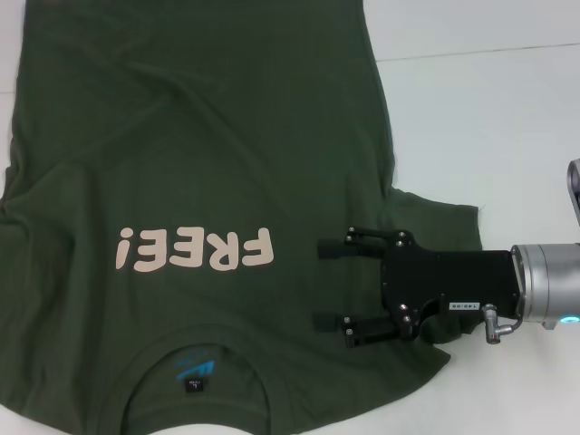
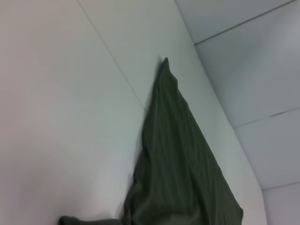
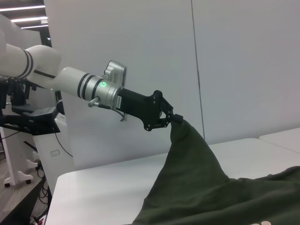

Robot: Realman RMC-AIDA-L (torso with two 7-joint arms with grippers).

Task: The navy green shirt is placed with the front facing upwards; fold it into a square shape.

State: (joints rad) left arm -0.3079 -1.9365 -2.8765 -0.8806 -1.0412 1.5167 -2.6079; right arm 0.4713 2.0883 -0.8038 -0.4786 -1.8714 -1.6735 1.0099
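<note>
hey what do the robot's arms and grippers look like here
Both grippers are black, with slim linkage fingers studded with silver screws. The right gripper carries a small white label and joins a silver wrist lit cyan underneath. The left gripper joins a silver wrist with a green light and black bands, then a white arm.

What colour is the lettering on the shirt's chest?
Pale pink lettering, against the dark olive-green shirt. It shows best in the head view.

The left claw (image 3: 174, 118), black at the end of a silver-and-white arm (image 3: 56, 75), is closed on a pinched bit of the navy green shirt (image 3: 197, 183) and holds it raised above the white surface (image 3: 103, 187). The cloth hangs down from the claw in a cone and spreads onto the surface.
</note>
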